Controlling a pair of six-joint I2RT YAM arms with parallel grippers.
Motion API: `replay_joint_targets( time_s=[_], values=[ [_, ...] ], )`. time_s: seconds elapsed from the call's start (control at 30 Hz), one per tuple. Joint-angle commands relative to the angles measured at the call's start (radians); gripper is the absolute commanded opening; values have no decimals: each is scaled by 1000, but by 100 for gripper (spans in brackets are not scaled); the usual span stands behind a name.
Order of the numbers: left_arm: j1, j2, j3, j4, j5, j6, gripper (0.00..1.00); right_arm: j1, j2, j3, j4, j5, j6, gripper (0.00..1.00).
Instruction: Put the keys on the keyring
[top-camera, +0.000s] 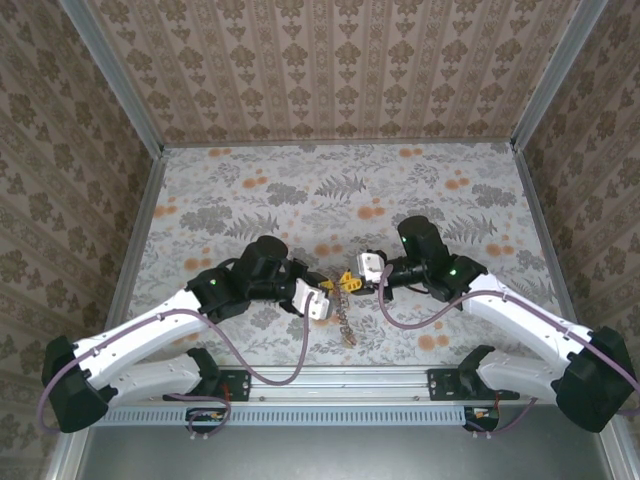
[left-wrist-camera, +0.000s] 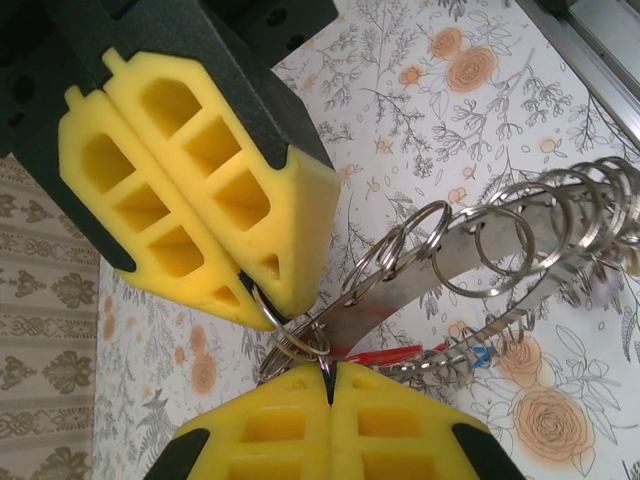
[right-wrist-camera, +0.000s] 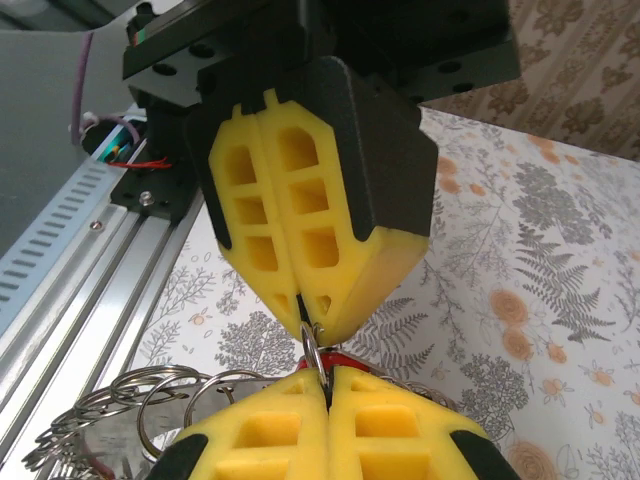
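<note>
Top external: grey metal keyring (top-camera: 347, 320), just near of both grippers.
Left gripper (left-wrist-camera: 328, 372): clamped on small silver split ring (left-wrist-camera: 298, 345).
Right gripper (right-wrist-camera: 328, 385): pinches same ring.

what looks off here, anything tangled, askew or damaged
Nothing looks spilled or broken. One oddity: the keyring is held lopsidedly. The shut left gripper and right gripper meet tip to tip, both pinching small rings at one end of it, and the rest of its crowded, ring-strung strip trails off to one side.
</note>
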Motion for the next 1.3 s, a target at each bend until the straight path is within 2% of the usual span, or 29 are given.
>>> replay_joint_targets(
  time_s=[0.0,0.13,0.2,0.3,0.43,0.9,1.0,1.27],
  values=[
    [-3,8,-38,39,62,-83,0,-14,-44,-18,194,14,71,0],
    [26,13,-55,115,72,-196,1,-23,-63,-52,300,42,153,0],
    [47,22,-52,137,80,-263,13,-31,-69,-67,349,46,195,0],
    [66,24,-46,159,117,-317,25,-33,-75,-89,403,67,234,0],
    [83,12,-47,202,158,-377,34,-33,-75,-115,461,99,262,0],
    [194,-42,-104,387,211,-651,37,-33,-67,-168,608,159,347,0],
    [201,-41,-103,401,232,-683,37,-33,-61,-192,677,194,388,0],
    [212,3,-71,417,259,-742,40,-33,-43,-198,711,178,401,0]
  ],
)
